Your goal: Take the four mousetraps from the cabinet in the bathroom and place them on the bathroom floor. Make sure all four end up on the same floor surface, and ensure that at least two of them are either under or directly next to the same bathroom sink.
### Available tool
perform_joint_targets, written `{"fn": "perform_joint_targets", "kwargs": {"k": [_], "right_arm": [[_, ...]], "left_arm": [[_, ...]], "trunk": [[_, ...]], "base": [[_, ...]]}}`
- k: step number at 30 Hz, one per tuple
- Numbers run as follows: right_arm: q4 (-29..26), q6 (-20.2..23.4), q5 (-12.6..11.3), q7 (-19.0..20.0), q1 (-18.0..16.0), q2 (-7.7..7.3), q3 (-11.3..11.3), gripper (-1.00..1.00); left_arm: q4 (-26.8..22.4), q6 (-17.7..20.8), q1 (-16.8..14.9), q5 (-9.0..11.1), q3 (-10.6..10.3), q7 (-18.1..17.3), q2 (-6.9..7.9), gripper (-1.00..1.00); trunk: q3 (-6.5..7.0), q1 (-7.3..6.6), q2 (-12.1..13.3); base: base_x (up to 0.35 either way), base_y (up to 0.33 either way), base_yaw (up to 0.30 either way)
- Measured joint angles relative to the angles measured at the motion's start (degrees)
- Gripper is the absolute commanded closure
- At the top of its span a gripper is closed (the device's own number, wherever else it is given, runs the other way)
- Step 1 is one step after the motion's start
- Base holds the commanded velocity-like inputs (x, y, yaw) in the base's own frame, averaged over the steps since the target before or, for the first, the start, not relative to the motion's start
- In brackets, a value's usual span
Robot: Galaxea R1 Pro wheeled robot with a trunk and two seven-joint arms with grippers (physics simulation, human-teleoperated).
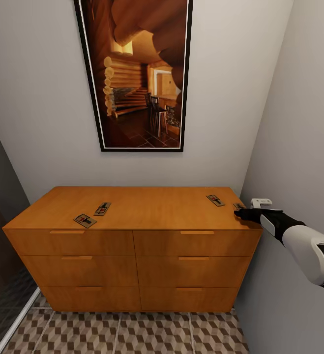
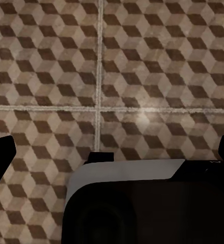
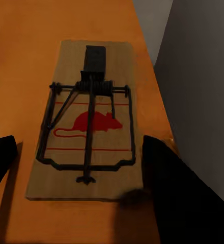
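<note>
- Four mousetraps lie on the flat top of the cabinet [image 1: 132,246]. Two sit close together near its left front: one [image 1: 85,220] at the edge, the other [image 1: 102,208] just behind it.
- A third mousetrap [image 1: 215,200] lies toward the right end, and the fourth mousetrap [image 1: 238,206] is at the far right corner, partly hidden by the arm.
- In the right wrist view that corner mousetrap [image 3: 89,122] lies flat, a red mouse printed under its dark wire bar.
- The right gripper [image 1: 242,213] is spread wide, one finger [image 3: 178,188] on each side of the board; it has hold of nothing, and I cannot tell whether a tip touches the wood.
- The left gripper [image 2: 114,152] hangs over the bathroom floor [image 2: 142,61], fingers parted, empty.
- A framed picture [image 1: 137,73] hangs above the cabinet on the grey wall.
</note>
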Motion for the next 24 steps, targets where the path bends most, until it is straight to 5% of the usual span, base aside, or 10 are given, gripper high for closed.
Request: {"fn": "perform_joint_targets", "kwargs": {"k": [24], "right_arm": [[-0.2, 0.0, 0.5, -0.1, 0.0, 0.07, 0.5, 1.0]], "left_arm": [[0.0, 0.0, 0.0, 0.0, 0.0, 0.0, 0.0, -1.0]], "trunk": [[0.0, 0.0, 0.0]], "base": [[0.0, 0.0, 0.0]]}}
